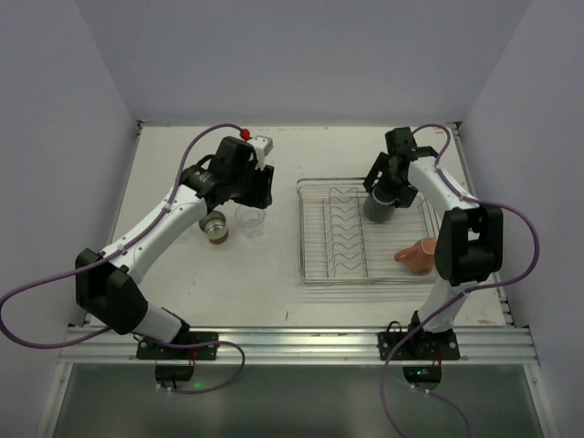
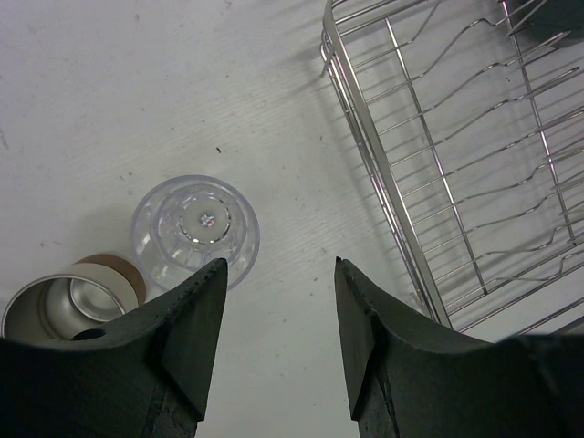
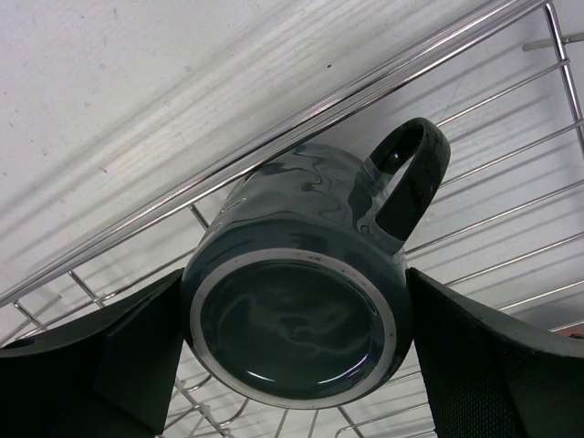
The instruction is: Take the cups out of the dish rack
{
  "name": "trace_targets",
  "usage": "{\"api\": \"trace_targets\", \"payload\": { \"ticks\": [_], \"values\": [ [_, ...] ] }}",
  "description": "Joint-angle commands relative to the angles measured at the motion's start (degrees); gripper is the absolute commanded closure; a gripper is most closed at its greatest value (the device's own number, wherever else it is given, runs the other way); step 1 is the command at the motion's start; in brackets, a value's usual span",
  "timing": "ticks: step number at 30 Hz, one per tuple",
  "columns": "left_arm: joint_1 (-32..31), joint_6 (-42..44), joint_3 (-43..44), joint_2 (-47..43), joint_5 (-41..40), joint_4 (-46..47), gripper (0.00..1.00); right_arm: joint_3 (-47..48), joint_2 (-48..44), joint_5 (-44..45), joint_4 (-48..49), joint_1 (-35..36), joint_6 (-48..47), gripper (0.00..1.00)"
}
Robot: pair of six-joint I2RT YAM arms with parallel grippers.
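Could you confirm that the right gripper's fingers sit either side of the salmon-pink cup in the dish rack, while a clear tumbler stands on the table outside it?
Not quite: the right gripper flanks the dark grey mug, as the right wrist view shows; the salmon-pink cup lies apart in the dish rack. The rest holds.

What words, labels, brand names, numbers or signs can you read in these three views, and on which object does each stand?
None: no text can be read in any view.
The dark grey mug, clear tumbler, cup with the brown band, salmon-pink cup and dish rack show no lettering, label or number.
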Motion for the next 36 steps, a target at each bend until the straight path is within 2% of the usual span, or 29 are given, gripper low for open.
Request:
{"api": "trace_targets", "payload": {
  "ticks": [1,3,4,5,15,24,29,30,33,34,36],
  "values": [
    [-0.2,2.0,1.7,-1.8,1.3,-0.7,0.46,1.0,-0.1,1.0,2.3,-0.1,-0.4,0.47],
    [-0.3,2.0,1.6,-1.8,1.2,-0.7,0.46,0.9,-0.2,0.9,2.3,-0.1,-0.8,0.73],
    [-0.2,1.9,1.6,-1.9,1.4,-0.6,0.46,0.8,-0.3,0.8,2.3,-0.1,-0.8,0.97],
    [-0.2,1.8,1.6,-2.1,1.4,-0.7,0.46,0.7,-0.5,0.6,2.4,-0.1,-0.8,1.00],
    [-0.2,0.8,3.5,-4.3,3.6,-1.0,0.46,-1.9,-10.2,-2.8,2.7,-0.5,-1.0,1.00],
    [-0.2,-1.1,2.4,-6.9,13.4,5.1,0.45,-5.0,-21.9,-9.0,1.4,-3.4,-1.7,1.00],
    [-0.2,-5.0,-3.4,-10.1,27.0,18.2,0.42,-8.2,-29.6,-17.5,2.6,-6.2,-1.5,1.00],
    [-0.2,-5.9,-4.7,-10.8,29.0,20.8,0.41,-9.4,-32.1,-22.2,3.0,-6.7,-1.2,1.00],
    [-0.3,-11.0,-11.5,-13.7,36.4,34.2,0.35,-10.7,-35.0,-28.9,4.6,-7.8,0.2,1.00],
    [-0.3,-12.4,-13.3,-14.2,39.4,41.9,0.33,-10.9,-36.5,-32.7,4.9,-7.9,0.6,1.00],
    [-0.3,-16.2,-17.1,-14.6,41.5,47.2,0.32,-11.1,-37.6,-35.8,5.7,-8.2,1.8,1.00]
  ]
}}
